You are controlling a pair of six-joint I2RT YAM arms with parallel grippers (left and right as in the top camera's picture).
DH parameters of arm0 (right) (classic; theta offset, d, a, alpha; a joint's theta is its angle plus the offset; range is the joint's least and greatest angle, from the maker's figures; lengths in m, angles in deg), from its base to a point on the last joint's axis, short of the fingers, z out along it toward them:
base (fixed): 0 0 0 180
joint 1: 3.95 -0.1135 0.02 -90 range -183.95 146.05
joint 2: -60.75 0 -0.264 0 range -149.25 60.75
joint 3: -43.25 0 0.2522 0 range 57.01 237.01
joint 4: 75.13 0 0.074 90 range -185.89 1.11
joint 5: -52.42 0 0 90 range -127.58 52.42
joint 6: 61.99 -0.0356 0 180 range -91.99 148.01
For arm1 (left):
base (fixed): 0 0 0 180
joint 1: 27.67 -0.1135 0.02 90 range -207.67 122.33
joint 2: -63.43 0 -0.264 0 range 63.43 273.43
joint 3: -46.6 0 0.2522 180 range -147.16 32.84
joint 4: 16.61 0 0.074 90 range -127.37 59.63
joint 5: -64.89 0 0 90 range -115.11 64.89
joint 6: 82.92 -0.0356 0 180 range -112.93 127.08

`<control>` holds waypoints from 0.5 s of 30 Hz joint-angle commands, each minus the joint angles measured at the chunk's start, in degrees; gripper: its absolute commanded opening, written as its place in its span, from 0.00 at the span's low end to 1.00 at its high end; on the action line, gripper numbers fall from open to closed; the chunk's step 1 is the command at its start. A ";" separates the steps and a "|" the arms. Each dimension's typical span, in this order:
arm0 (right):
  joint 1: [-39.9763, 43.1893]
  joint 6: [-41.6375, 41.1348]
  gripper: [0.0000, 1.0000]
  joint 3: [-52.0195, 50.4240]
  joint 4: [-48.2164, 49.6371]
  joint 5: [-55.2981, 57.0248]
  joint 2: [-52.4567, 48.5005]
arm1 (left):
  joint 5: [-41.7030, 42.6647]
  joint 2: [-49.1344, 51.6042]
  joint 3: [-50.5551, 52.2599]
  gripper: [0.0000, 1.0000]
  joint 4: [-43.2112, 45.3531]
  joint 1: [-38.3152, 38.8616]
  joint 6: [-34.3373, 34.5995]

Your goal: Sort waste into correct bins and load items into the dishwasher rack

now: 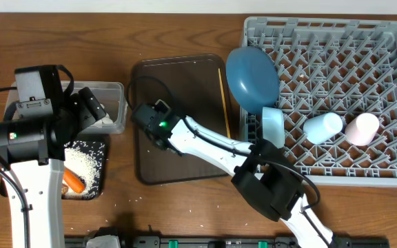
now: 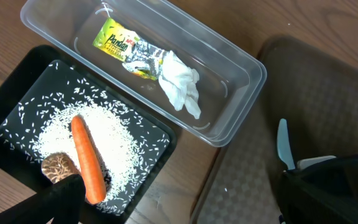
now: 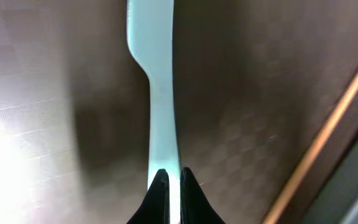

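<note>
My right gripper (image 3: 169, 186) is shut on the handle of the light-blue knife (image 3: 152, 93) over the brown serving tray (image 1: 178, 76). The chopstick (image 1: 222, 96) lies along that tray's right side. My left gripper (image 2: 179, 211) is open and empty above the black tray (image 2: 17, 87), which holds rice (image 2: 117, 137), the carrot (image 2: 87, 158) and the brown lump (image 2: 58, 167). The clear tub (image 2: 253, 68) holds the wrapper (image 2: 120, 45) and the tissue (image 2: 180, 84). The grey rack (image 1: 391, 41) holds the blue plate (image 1: 252, 76), bowl (image 1: 273, 126), light-blue cup (image 1: 322, 127) and pink cup (image 1: 362, 129).
The right arm (image 1: 212, 145) stretches across the brown serving tray from the front right. The left arm's body (image 1: 33, 131) stands over the tub and the black tray at the left. A few rice grains lie on the wooden table near the front.
</note>
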 commanded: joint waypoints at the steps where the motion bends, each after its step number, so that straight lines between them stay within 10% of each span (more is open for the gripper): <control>1: -1.75 5.03 0.01 0.63 0.11 3.89 -0.72 | -0.48 -0.07 -0.11 0.98 -0.15 -0.26 -0.15; 3: -2.40 4.96 0.10 0.63 0.37 3.87 -0.72 | -0.48 -0.07 -0.11 0.98 -0.15 -0.26 -0.17; 6: -2.60 4.96 0.49 0.63 1.31 2.21 -0.72 | -0.48 -0.07 -0.11 0.98 -0.15 -0.26 -0.17; 15: 4.02 9.68 0.46 0.39 6.99 -10.91 -2.05 | -0.48 -0.07 -0.11 0.98 -0.15 -0.26 -0.17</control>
